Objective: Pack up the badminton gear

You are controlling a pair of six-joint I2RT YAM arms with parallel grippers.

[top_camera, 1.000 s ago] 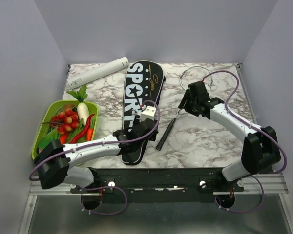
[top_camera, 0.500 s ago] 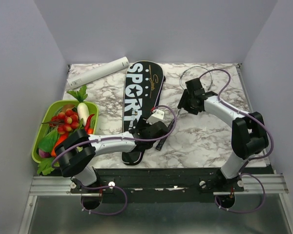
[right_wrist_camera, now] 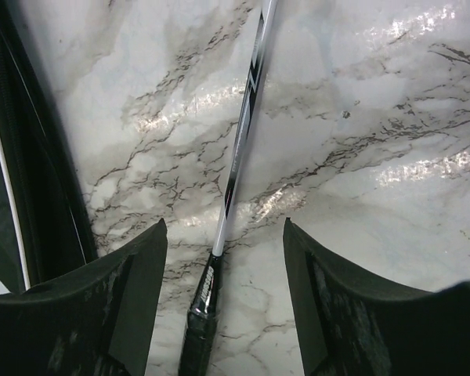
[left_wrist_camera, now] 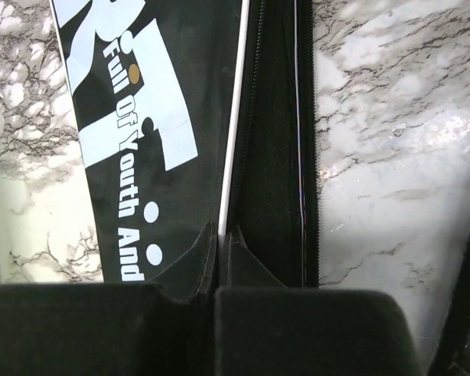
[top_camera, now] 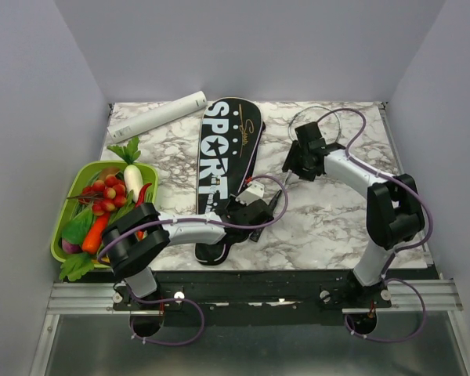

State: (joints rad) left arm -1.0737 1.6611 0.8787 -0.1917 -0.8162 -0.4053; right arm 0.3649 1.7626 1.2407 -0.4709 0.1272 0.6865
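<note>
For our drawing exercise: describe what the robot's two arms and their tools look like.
Both the left arm and right arm have white tubular links joined by chunky black joints. A thin purple cable loops along each. The left tool and right tool end in two broad matt black fingers; a small white block sits behind the left tool. No lettering shows on them.

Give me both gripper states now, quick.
Left gripper: closed, pinching the edge of the black bag.
Right gripper: open, straddling the racket shaft, not gripping.
</note>
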